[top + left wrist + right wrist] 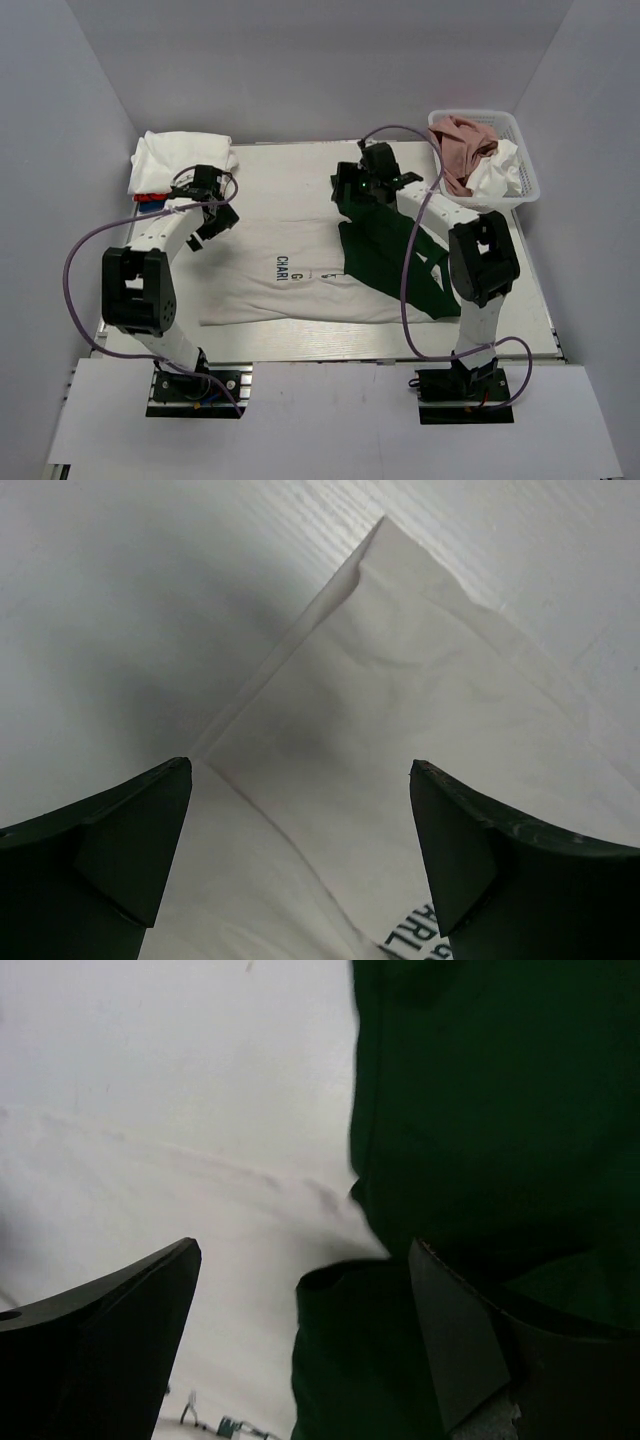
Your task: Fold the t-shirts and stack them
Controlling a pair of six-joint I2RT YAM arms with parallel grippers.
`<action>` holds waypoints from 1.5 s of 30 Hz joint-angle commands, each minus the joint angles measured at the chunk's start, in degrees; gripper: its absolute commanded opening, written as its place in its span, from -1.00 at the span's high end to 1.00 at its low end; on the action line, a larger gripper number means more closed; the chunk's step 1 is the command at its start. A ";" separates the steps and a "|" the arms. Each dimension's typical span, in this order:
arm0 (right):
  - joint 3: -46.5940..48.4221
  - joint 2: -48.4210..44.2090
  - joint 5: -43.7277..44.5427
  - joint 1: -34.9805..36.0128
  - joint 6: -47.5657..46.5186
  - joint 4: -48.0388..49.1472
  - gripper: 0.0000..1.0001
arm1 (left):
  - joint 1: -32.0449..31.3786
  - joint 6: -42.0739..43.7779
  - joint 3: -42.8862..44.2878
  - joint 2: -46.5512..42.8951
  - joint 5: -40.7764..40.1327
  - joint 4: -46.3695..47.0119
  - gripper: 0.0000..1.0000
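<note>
The off-white printed t-shirt [290, 280] lies flat across the middle of the table. A dark green t-shirt [385, 250] lies crumpled over its right part. My left gripper [213, 222] is open and empty, low over the shirt's left sleeve corner [390, 680]; black print letters [420, 935] show near its right finger. My right gripper [352, 190] is open at the green shirt's far edge. In the right wrist view, a fold of green cloth [470, 1120] lies between and beyond the fingers [300, 1300], on the off-white shirt [150, 1140].
A folded white shirt [182, 158] sits at the back left, with red and blue cloth [150, 197] under its near edge. A white lattice basket [527, 180] at the back right holds a dusty pink shirt [462, 145] and a white one [500, 172].
</note>
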 commanded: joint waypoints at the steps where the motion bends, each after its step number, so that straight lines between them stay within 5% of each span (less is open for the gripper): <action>1: 9.83 2.65 9.28 -2.60 -3.40 -3.77 -0.81 | 1.45 0.99 3.99 3.62 -1.69 2.68 -1.00; 7: 19.69 8.19 14.38 -4.80 -11.30 -4.93 -0.81 | 2.68 2.13 10.06 12.95 0.85 4.35 -1.00; 10: 21.45 11.26 16.23 -5.86 -13.86 -2.64 -0.81 | 2.68 2.66 12.78 17.43 2.17 4.35 -0.83; 17: 30.15 19.52 13.86 -7.44 -17.37 -2.38 -0.81 | 2.68 4.33 17.79 23.15 2.17 4.26 -0.03; 21: 34.98 24.44 14.03 -8.14 -17.29 -2.29 -0.81 | 2.68 4.86 16.22 23.77 4.36 4.96 0.71; 24: 36.74 28.65 13.77 -9.11 -16.24 1.74 -0.81 | 2.68 5.39 14.90 23.16 4.99 4.97 1.00; 38: 46.95 40.19 16.50 -10.26 -19.67 5.45 -0.78 | 2.68 5.39 11.91 22.01 6.13 4.97 1.00; 41: 43.96 37.13 13.95 -9.73 -19.93 5.00 -0.28 | 2.68 5.39 12.61 22.54 6.74 3.83 1.00; 42: 40.65 36.24 12.73 -9.73 -19.75 5.79 0.36 | 2.68 5.39 13.39 22.54 6.74 3.82 1.00; 43: 39.40 34.32 12.19 -9.73 -19.84 6.15 0.76 | 2.68 5.39 14.10 22.54 6.74 3.22 1.00; 44: 38.52 32.04 12.19 -9.81 -20.01 7.45 1.00 | 2.68 5.39 14.10 22.54 6.74 3.21 1.00; 45: 36.33 30.89 12.02 -9.82 -20.28 7.82 1.00 | 2.68 5.39 14.80 22.54 6.74 3.21 1.00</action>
